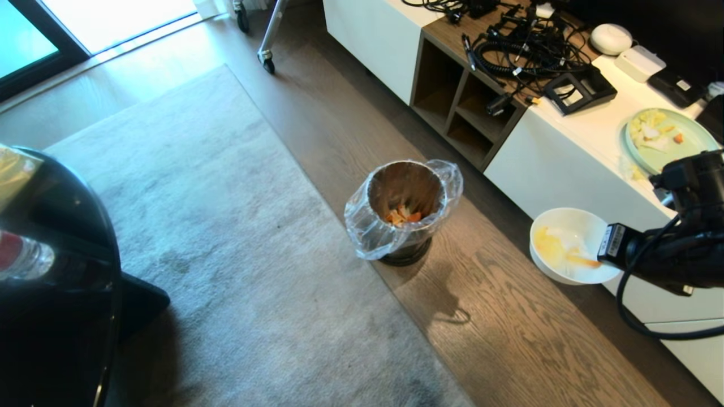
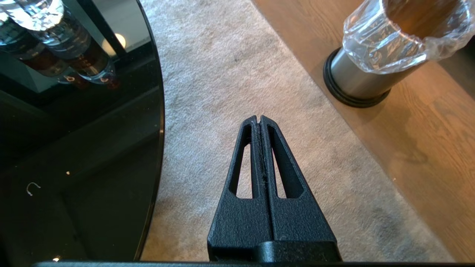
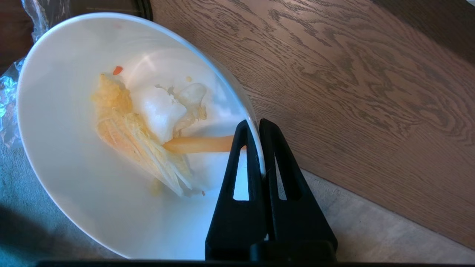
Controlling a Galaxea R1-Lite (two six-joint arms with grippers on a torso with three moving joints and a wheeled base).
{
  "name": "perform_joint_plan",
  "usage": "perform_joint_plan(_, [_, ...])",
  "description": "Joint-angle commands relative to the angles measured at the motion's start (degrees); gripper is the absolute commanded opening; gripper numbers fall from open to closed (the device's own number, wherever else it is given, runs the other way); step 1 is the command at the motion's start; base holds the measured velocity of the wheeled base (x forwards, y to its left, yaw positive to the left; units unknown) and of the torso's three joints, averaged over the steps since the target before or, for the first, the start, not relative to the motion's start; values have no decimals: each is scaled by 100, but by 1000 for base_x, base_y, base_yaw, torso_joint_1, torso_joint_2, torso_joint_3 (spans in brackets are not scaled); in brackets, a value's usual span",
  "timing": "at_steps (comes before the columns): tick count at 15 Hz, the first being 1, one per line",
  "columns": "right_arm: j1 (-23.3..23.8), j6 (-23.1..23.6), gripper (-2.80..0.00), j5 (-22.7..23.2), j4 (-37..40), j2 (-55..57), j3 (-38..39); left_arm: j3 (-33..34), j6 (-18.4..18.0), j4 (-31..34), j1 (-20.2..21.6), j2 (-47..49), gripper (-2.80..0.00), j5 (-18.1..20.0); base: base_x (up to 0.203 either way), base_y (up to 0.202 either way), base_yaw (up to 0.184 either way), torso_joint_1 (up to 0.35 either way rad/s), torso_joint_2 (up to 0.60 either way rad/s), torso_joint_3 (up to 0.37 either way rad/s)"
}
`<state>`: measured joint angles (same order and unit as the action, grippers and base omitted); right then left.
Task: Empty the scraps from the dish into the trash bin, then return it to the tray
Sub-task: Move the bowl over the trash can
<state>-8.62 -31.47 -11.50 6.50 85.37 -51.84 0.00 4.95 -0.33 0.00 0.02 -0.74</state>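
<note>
Nearest my head camera, my right gripper (image 3: 256, 128) is clenched on the rim of the round white bowl (image 1: 571, 244), held above the wood floor beside the white cabinet. Some orange scraps (image 1: 403, 215) already lie in the brushed-metal trash bin with the clear liner (image 1: 403, 212), but yellow and white bits (image 3: 148, 126) cling inside the bowl, so I judge emptying unfinished. I can't see the tray anywhere. Only the left wrist view shows my idle left gripper (image 2: 259, 119), pressed together over the grey carpet.

One white bowl (image 1: 568, 244), one metal bin (image 1: 404, 210), one green plate (image 1: 667, 139), two hands (image 2: 259, 119) (image 3: 254, 128).
</note>
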Motion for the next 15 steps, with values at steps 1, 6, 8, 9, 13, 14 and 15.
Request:
perform_joint_plan(1, [-5,-17,-280,-2,9,128,-186,0,6,-2,0,-2,-280,-5,0,0,0,3,7,-193])
perform_joint_plan(6, [-8,-16,-280,-2,0,196,-332,0,6,-2,0,-2,-280,-5,0,0,0,1,4,-198])
perform_joint_plan(8, [-7,-16,-280,-8,-17,225,-516,0,6,-2,0,-2,-280,-5,0,0,0,5,4,-200])
perform_joint_plan(9, [-7,-17,-280,-4,-17,226,-628,0,6,-2,0,-2,-280,-5,0,0,0,7,2,-198])
perform_joint_plan(13, [-8,-9,-280,-2,-10,217,-819,0,-1,-2,0,-2,-280,-5,0,0,0,2,3,-166])
perform_joint_plan(14, [-8,-9,-280,-2,-17,217,-819,0,5,-2,0,-2,-280,-5,0,0,0,-2,2,-62])
perform_joint_plan(15, [-8,2,-280,-2,-17,208,-820,0,6,-2,0,-2,-280,-5,0,0,0,-2,2,-41])
